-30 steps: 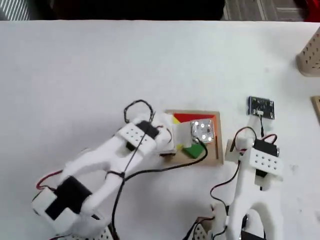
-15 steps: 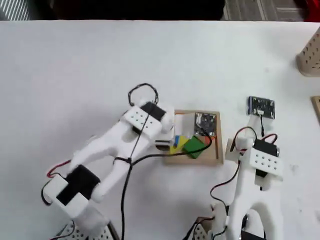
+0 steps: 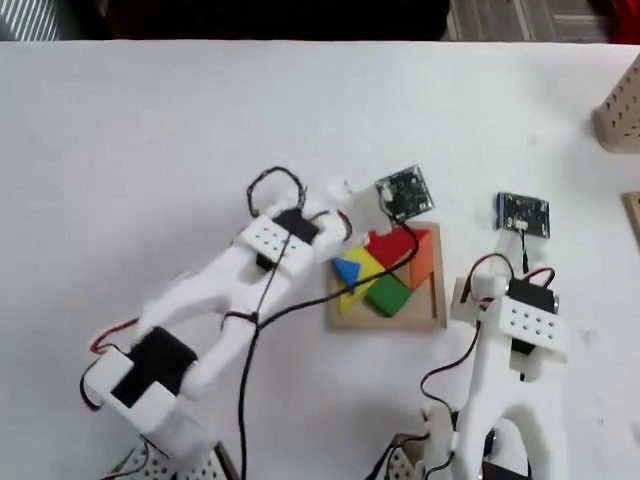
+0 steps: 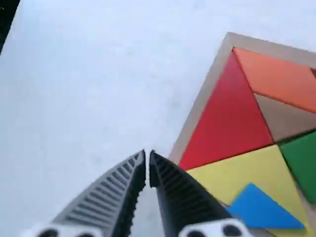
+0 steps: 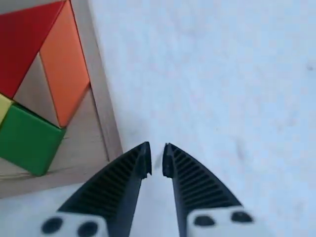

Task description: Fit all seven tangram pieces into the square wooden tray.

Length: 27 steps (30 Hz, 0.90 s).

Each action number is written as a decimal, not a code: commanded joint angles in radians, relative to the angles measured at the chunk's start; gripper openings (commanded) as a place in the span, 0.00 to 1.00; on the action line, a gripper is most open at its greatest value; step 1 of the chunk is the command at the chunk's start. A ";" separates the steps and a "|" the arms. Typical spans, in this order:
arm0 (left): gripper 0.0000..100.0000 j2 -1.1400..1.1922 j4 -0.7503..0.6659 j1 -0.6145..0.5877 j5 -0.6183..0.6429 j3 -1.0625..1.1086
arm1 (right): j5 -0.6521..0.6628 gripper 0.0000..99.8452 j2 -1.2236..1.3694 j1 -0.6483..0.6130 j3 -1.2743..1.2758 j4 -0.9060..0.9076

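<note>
The square wooden tray [image 3: 386, 321] lies between my two arms. In it are a red triangle [image 3: 393, 245], an orange piece [image 3: 426, 262], a yellow piece [image 3: 366, 272], a green square [image 3: 388, 295] and a small blue triangle [image 3: 347, 270] that overlaps the yellow piece. Bare wood [image 4: 282, 117] shows between red, orange and green. My left gripper [image 4: 148, 154] is shut and holds nothing, over the white table just off the tray's rim [image 4: 207, 91] by the red triangle [image 4: 224, 123]. My right gripper [image 5: 156, 159] is shut and holds nothing, beside the tray's other rim [image 5: 101, 106].
The small circuit board [image 3: 522, 213] right of the tray is my right wrist camera. A perforated wooden block [image 3: 620, 112] and another wooden edge [image 3: 632, 216] sit at the far right. Black and red cables [image 3: 300, 312] trail from the left arm across the tray's front-left corner.
My left arm has drawn back off the tray toward its far left corner, uncovering the pieces. The blue triangle now lies on the yellow piece. The right arm has not moved.
</note>
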 commanded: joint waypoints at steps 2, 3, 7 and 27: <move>0.04 -0.004 -0.089 -0.039 0.028 0.087 | 0.012 0.05 -0.024 0.010 -0.003 -0.012; 0.04 -0.004 -0.089 -0.041 0.028 0.103 | 0.012 0.05 -0.024 0.010 -0.003 -0.012; 0.04 -0.010 -0.083 -0.030 0.034 0.137 | 0.012 0.05 -0.024 0.012 -0.003 -0.012; 0.04 0.033 0.209 0.061 0.026 0.084 | 0.012 0.05 -0.024 0.012 -0.005 -0.012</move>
